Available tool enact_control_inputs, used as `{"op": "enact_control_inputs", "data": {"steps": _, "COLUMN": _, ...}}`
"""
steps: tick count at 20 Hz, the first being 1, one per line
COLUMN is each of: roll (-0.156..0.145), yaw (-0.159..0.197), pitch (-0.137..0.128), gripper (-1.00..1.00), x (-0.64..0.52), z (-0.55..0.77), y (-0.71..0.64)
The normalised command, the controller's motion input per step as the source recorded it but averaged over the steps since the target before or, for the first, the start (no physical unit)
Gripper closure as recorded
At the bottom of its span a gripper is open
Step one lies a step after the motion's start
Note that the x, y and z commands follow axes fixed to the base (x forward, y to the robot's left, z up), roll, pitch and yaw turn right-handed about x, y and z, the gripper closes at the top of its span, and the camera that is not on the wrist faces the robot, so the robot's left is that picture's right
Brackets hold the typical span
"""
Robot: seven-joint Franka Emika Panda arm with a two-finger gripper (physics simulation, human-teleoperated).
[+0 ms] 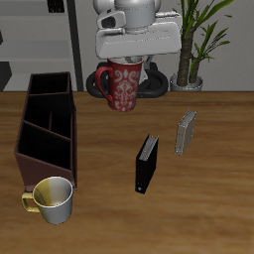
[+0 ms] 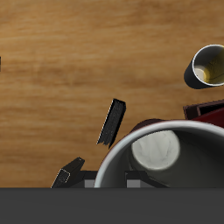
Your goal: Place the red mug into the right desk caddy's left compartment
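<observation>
The red mug point(image 1: 124, 85), with a pale speckled pattern and its handle toward the caddy, hangs upright above the back of the table. My gripper point(image 1: 129, 60) is shut on its rim from above. In the wrist view the mug's rim and light grey inside point(image 2: 157, 150) fill the near field. The right desk caddy point(image 1: 48, 127), a long dark maroon-brown box with thin dividers, stands beside the mug and reaches toward the table's front edge; one corner of it shows in the wrist view point(image 2: 206, 111). The mug is apart from the caddy and not over it.
A white mug point(image 1: 52, 199) point(image 2: 208, 66) with a yellow handle stands at the caddy's front end. A small black upright box point(image 1: 147, 164) point(image 2: 111, 121) stands mid-table. A grey upright box point(image 1: 186, 132) point(image 2: 67, 173) stands farther back. A potted plant point(image 1: 189, 50) is behind the table.
</observation>
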Motion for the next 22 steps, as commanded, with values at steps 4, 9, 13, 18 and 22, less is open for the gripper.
{"op": "enact_control_inputs", "data": {"steps": 4, "roll": 0.004, "yaw": -0.05, "pitch": 0.022, "gripper": 1.0, "x": -0.07, "z": -0.01, "y": -0.62}}
{"op": "enact_control_inputs", "data": {"steps": 9, "roll": -0.029, "yaw": -0.031, "pitch": -0.01, "gripper": 1.0, "x": -0.07, "z": 0.02, "y": -0.48}}
{"op": "enact_control_inputs", "data": {"steps": 13, "roll": -0.021, "yaw": -0.013, "pitch": -0.02, "gripper": 1.0, "x": -0.14, "z": -0.08, "y": -0.49}}
{"op": "enact_control_inputs", "data": {"steps": 18, "roll": -0.04, "yaw": -0.025, "pitch": 0.015, "gripper": 1.0, "x": -0.05, "z": -0.15, "y": -0.44}}
{"op": "enact_control_inputs", "data": {"steps": 22, "roll": -0.05, "yaw": -0.019, "pitch": -0.024, "gripper": 1.0, "x": 0.03, "z": 0.01, "y": -0.38}}
